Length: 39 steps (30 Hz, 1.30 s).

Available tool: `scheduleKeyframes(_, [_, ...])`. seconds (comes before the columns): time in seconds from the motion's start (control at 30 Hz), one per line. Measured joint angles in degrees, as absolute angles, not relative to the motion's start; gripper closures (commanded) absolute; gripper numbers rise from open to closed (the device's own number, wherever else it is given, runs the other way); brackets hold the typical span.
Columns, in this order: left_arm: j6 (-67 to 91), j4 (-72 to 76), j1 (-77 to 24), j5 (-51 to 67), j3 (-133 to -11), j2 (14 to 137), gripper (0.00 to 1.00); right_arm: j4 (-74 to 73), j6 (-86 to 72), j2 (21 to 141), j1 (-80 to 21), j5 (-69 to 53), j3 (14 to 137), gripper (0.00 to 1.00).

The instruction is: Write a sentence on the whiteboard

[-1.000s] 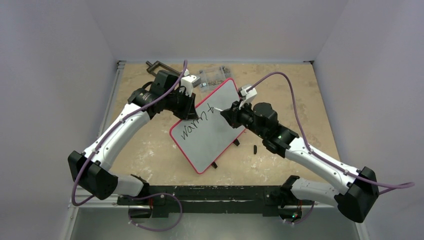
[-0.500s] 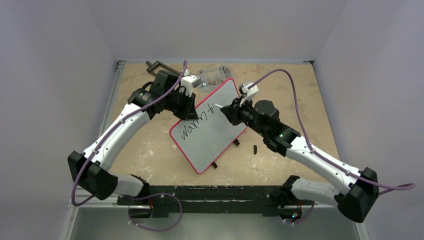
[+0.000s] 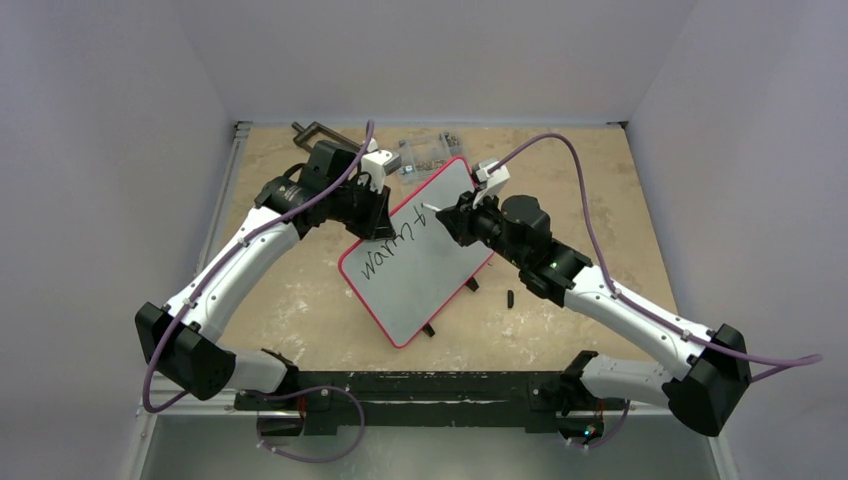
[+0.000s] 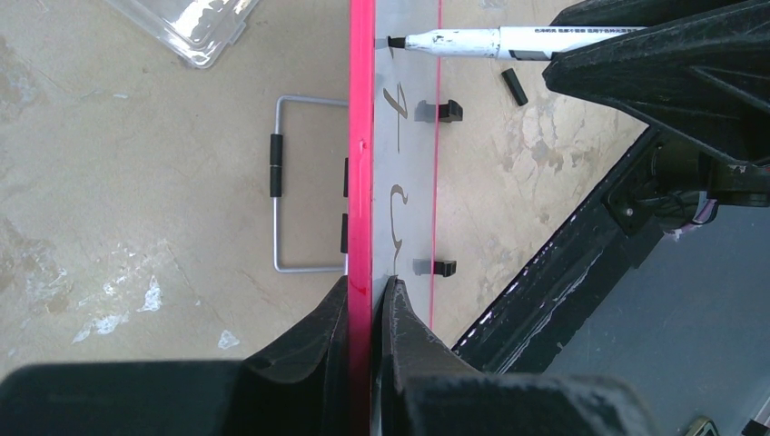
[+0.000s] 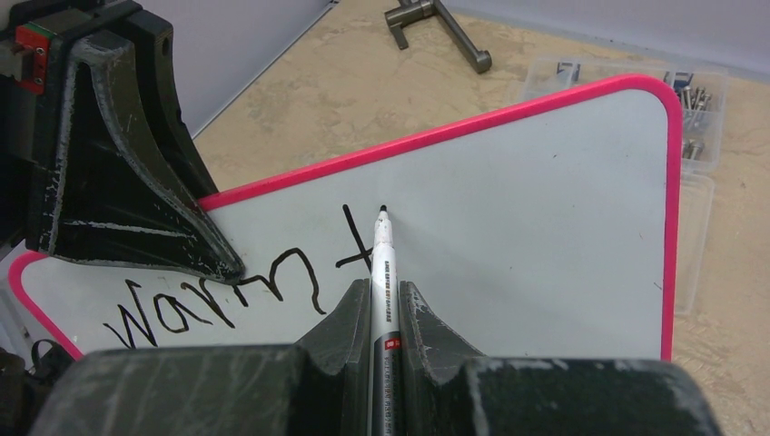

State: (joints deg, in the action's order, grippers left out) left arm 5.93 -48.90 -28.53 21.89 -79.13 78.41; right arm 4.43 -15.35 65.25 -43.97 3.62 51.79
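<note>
Top external view showed the whiteboard (image 3: 430,280) set diagonally at the middle of the table (image 3: 300,300), between the two arms, with its far corner just beside a clear plastic box (image 3: 425,152) of small parts. A metal clamp (image 3: 318,131) lay near the table's far edge, left of that box. A small black cap (image 3: 510,297) sat on the table just off the board's right side, under the right arm.

From the left wrist camera the board appeared nearly edge-on. The left gripper (image 4: 363,292) was pressed together on the board's red rim (image 4: 361,136), one finger on each face, so it pinched the edge on the left side. Beyond the rim, a wire frame (image 4: 275,168) with a black sleeve stood against the back of the board, and two small black feet (image 4: 440,111) showed along the opposite rim.

The right gripper (image 5: 386,295) was closed around a white marker (image 5: 381,263), whose barrel ran out between the fingers towards the board. Its black tip sat just right of the last stroke, near the top of it (whether it touched the surface could not be told). The sentence (image 5: 218,300) so far read "warmt" in black letters, running along the board's left-hand part beside the left gripper, with the wide area to the right of the tip unmarked.
</note>
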Motion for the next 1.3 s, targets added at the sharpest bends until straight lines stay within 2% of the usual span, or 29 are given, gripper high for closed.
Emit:
scheduleKeyframes(0.8, [6.0,-48.9,-28.5,21.8,-79.1,78.4,1.00,4.8,-15.5,62.4,-44.0,3.5,45.9,1.00])
scheduleKeyframes(1.3, [6.0,-48.9,-28.5,21.8,-79.1,78.4,1.00,3.4,-15.5,62.4,-43.9,3.3,46.5,1.00])
